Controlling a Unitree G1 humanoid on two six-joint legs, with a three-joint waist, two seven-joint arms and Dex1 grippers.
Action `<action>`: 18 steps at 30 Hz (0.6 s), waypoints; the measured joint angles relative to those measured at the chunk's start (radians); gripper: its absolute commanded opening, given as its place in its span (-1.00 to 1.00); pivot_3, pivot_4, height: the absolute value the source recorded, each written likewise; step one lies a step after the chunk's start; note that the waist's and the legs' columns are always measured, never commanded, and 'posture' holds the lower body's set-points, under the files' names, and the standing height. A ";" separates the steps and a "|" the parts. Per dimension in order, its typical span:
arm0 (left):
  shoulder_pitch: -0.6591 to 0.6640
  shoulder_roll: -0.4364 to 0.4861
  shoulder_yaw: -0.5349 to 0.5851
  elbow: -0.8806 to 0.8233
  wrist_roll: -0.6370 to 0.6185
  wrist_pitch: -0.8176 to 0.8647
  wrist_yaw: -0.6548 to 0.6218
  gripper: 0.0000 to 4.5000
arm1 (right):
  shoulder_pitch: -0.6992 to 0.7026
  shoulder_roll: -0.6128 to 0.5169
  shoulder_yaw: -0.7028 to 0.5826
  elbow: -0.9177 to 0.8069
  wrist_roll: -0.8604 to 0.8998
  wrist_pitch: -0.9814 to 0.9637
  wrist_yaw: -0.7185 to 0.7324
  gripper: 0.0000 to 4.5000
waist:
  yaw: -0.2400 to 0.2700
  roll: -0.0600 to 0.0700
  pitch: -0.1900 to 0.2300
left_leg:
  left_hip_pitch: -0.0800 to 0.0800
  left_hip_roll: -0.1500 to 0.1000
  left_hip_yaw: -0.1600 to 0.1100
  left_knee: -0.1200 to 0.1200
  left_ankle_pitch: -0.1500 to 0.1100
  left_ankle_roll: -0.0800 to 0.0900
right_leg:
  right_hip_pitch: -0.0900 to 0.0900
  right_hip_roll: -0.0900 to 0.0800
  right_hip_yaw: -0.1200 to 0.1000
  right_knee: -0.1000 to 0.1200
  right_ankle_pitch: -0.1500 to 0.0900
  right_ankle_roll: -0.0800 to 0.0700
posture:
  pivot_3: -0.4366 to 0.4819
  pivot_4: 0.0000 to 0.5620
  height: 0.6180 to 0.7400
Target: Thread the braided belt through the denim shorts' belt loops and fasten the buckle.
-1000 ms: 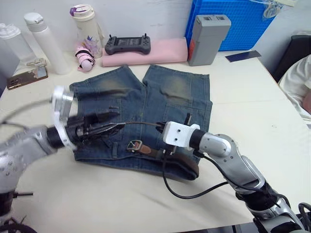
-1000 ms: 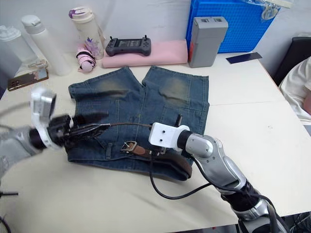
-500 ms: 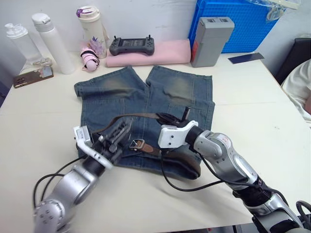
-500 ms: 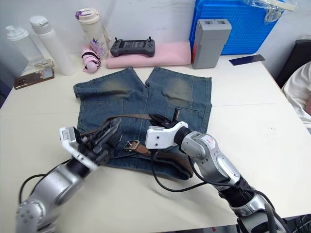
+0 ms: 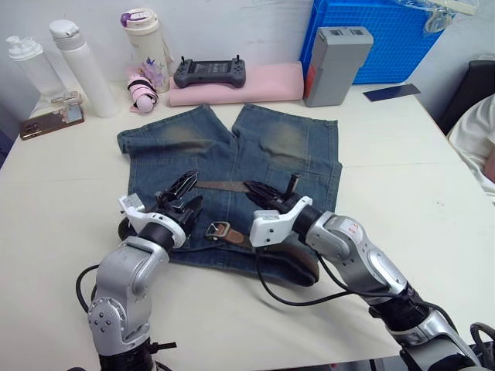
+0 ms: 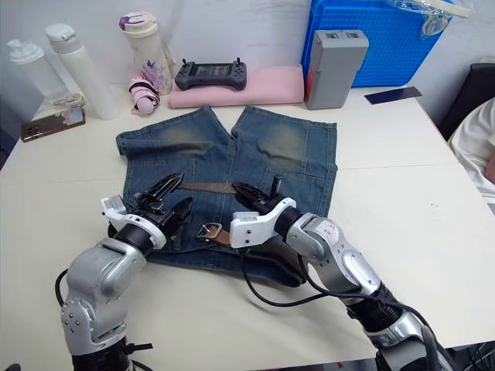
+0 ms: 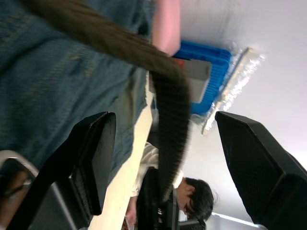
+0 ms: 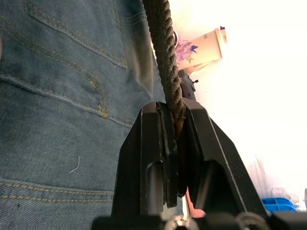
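Note:
The denim shorts (image 5: 271,147) lie flat on the white table, waistband toward me. The braided belt (image 5: 224,185) stretches across them between my two grippers, then runs on along the waistband (image 5: 298,259). Its silver buckle (image 5: 216,229) rests on the waistband between the arms. My right gripper (image 5: 255,189) is shut on the belt, and the right wrist view shows the strap clamped between the fingers (image 8: 156,143). My left gripper (image 5: 193,188) is open, with the strap (image 7: 170,110) passing loosely between its spread fingers (image 7: 91,158). The belt and my arms cover the belt loops.
Along the back stand two white bottles (image 5: 77,66), a cream tumbler (image 5: 143,39), a phone (image 5: 50,122), a controller (image 5: 209,72) on a pink rolled cloth (image 5: 255,83), a grey box (image 5: 334,62) and a blue crate (image 5: 387,35). A person (image 5: 476,131) sits at the right edge.
My left gripper has moved down closer to the shorts. The belt span between the grippers, arched before, now runs shorter and straighter. The right gripper has barely moved.

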 measured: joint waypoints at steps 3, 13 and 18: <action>-0.001 -0.015 0.027 0.010 0.000 0.018 0.000 0.05 | 0.000 0.007 -0.006 0.000 -0.001 -0.008 0.001 -1.00 | 0.000 0.000 0.000 | 0.000 0.001 0.000 0.000 0.000 0.000 | 0.000 0.002 0.001 -0.001 0.000 0.000 | -0.05 -0.47 1.00; -0.010 -0.053 0.070 0.031 0.000 0.043 0.015 -0.98 | 0.012 0.027 -0.027 0.000 -0.001 -0.012 0.019 -1.00 | 0.001 0.000 0.000 | 0.000 0.003 0.000 -0.001 0.000 0.000 | 0.000 0.004 0.002 -0.003 0.000 0.000 | -0.05 -0.47 1.00; -0.028 -0.046 0.092 0.034 0.000 0.080 -0.044 -1.00 | 0.019 0.037 -0.032 0.000 0.013 -0.012 0.036 -0.52 | 0.001 0.000 0.000 | 0.000 0.003 0.000 -0.001 0.000 -0.001 | 0.000 0.005 0.002 -0.004 0.000 0.000 | -0.05 -0.47 1.00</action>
